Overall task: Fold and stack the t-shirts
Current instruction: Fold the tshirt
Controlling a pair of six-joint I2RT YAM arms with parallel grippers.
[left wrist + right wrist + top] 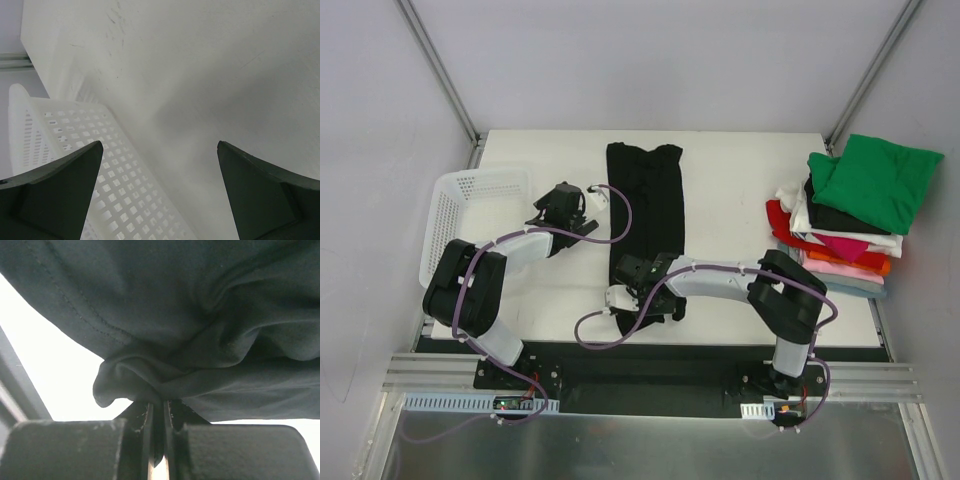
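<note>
the fold of the black t-shirt (645, 215) is the step in hand. the shirt is laid out as a long narrow strip down the middle of the table (740, 170), apparently already folded lengthwise, with one end near the back edge and the other by the arms. the right gripper (638, 288) is set at that near end. in the right wrist view its jaws are seen pressed together on a bunched fold of the black cloth, with a little of it drawn down between the fingers. the left gripper (566, 208) is held spread wide above bare table, just left of the strip and apart from it, and nothing is held in it.

the next move is judged to be a lift of the pinched end toward the far end, so that the strip is halved. height is called for so that the cloth is not dragged into a rumple. only one corner seems to be gripped, so a skewed fold may be expected unless the other side is taken by the left gripper.

a white mesh basket (448, 215) is stood at the left edge, close by the left arm. a stack of folded t-shirts (840, 235), topped by a green t-shirt (876, 180), is kept at the right edge, well apart from the strip. the path along the strip is not blocked by anything seen.
</note>
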